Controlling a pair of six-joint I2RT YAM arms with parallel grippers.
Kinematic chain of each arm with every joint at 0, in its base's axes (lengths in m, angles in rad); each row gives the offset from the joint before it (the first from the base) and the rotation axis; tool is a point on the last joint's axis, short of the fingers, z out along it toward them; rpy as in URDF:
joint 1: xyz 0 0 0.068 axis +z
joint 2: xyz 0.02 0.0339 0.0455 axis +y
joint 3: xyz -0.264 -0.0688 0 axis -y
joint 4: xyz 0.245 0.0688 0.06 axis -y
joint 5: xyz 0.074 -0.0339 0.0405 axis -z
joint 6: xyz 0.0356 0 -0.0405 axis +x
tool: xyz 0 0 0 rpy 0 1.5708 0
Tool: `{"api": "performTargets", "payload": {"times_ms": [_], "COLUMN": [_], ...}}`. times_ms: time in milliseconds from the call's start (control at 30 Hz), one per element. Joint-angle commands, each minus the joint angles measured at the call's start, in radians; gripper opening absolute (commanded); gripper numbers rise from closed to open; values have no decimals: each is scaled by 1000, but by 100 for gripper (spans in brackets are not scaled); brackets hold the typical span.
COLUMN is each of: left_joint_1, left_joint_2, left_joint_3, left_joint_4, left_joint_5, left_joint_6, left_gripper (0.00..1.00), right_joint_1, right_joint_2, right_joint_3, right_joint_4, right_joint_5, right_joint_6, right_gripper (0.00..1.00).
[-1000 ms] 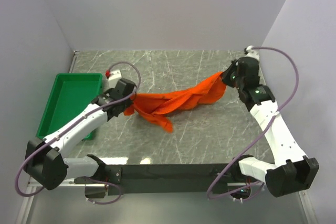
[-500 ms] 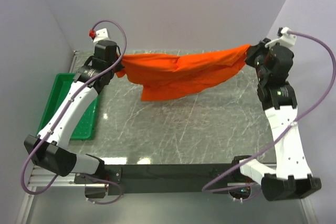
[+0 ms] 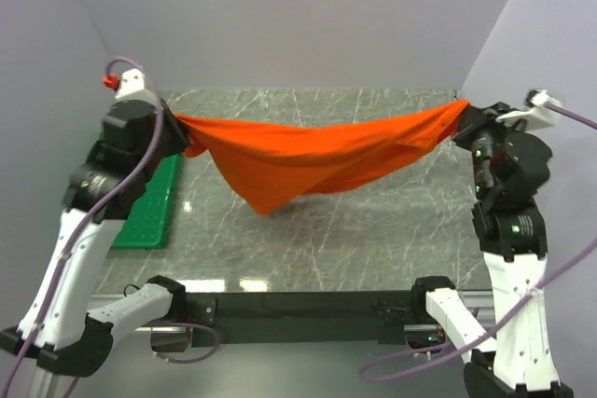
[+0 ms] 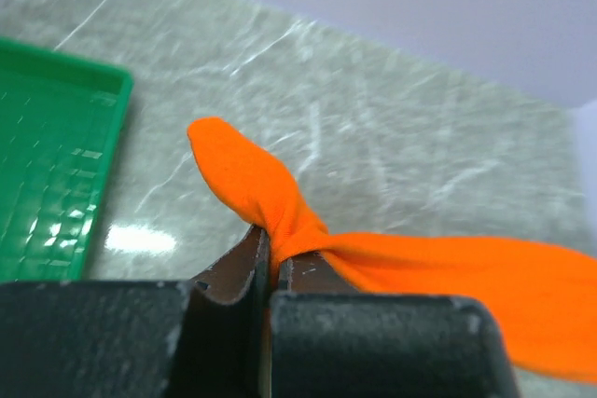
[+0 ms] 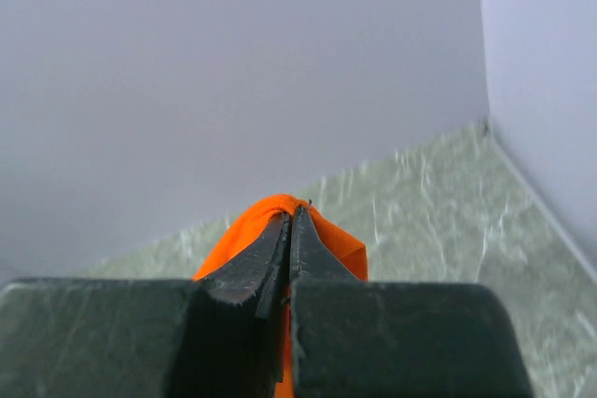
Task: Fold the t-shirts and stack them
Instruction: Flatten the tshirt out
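The orange t-shirt (image 3: 308, 151) hangs in the air over the middle of the table (image 3: 373, 240), stretched from 9 o'clock to 3 o'clock like a hammock. Its loose body sags, with one corner drooping lowest toward 7 o'clock. That corner appears to hang clear of the table, though I cannot be sure.

At the 9 o'clock end the left fingers (image 4: 238, 272) are pressed fully together on a bunched edge of the cloth, with a small tuft poking out past the tips. At the 3 o'clock end the right fingers (image 5: 256, 267) are likewise clamped on the opposite edge, with orange fabric showing on either side of them.

By my reading the task is at an early stage. The shirt is only held up and spread, not laid flat, no fold has been made, and nothing is stacked. Laying it out, folding it and placing it are all left.

The one container is a green tray (image 3: 145, 216) at the table's 9 o'clock edge, partly hidden behind the left arm. The part that shows holds nothing.
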State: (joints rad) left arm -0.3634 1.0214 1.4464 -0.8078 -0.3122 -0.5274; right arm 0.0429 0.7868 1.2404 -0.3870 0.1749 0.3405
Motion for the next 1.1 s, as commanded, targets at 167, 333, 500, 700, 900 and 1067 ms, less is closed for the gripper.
{"api": "performTargets", "payload": {"times_ms": [167,333,500,700,900,1067], "left_joint_1": [4,27,79,147,155,60], "left_joint_2": [-15,107,273,608,763,695], "left_joint_3": [146,18,-151,-207,-22,14], "left_joint_4": [-108,-59,84,272,302,314], "left_joint_5": [177,203,346,413,346,262], "left_joint_6": [18,21,7,-8,7,78], "left_gripper": [1,1,1,1,40,90], "right_joint_1": [-5,-6,-5,-6,-6,-3], "right_joint_2": [-61,111,326,725,1058,1044], "right_joint_3": [198,283,317,315,611,552], "right_joint_4": [100,36,-18,27,-150,-207], "right_joint_5": [69,-35,-143,-117,-38,-116], "right_joint_6": [-101,-146,-164,-100,-34,2], "right_gripper": [0,0,0,2,34,67]}}
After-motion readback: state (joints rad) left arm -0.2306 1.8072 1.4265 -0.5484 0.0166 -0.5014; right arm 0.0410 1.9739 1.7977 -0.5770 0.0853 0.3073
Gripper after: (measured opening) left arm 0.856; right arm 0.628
